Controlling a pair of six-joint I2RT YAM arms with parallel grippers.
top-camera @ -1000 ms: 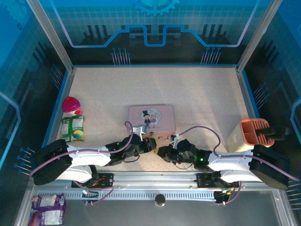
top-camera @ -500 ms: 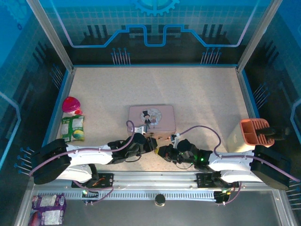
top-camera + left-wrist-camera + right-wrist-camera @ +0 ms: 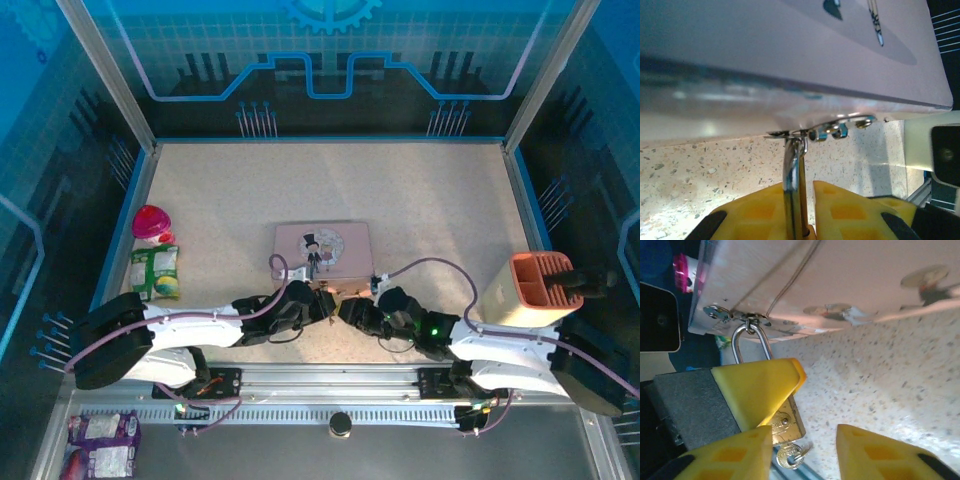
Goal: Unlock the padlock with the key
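Clamping padlock [image 3: 788,421] (left gripper [image 3: 801,202]), key [image 3: 790,456] beneath

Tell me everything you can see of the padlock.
The padlock is small, with a brass-coloured body and a thin, shiny silver shackle. The shackle loops through the metal hasp on the front edge of the pink tin. The left gripper is clamped on the lock, and one yellow finger hides most of the body. The key sits at its bottom end, apparently in the keyhole. Whether it is unlocked cannot be told.
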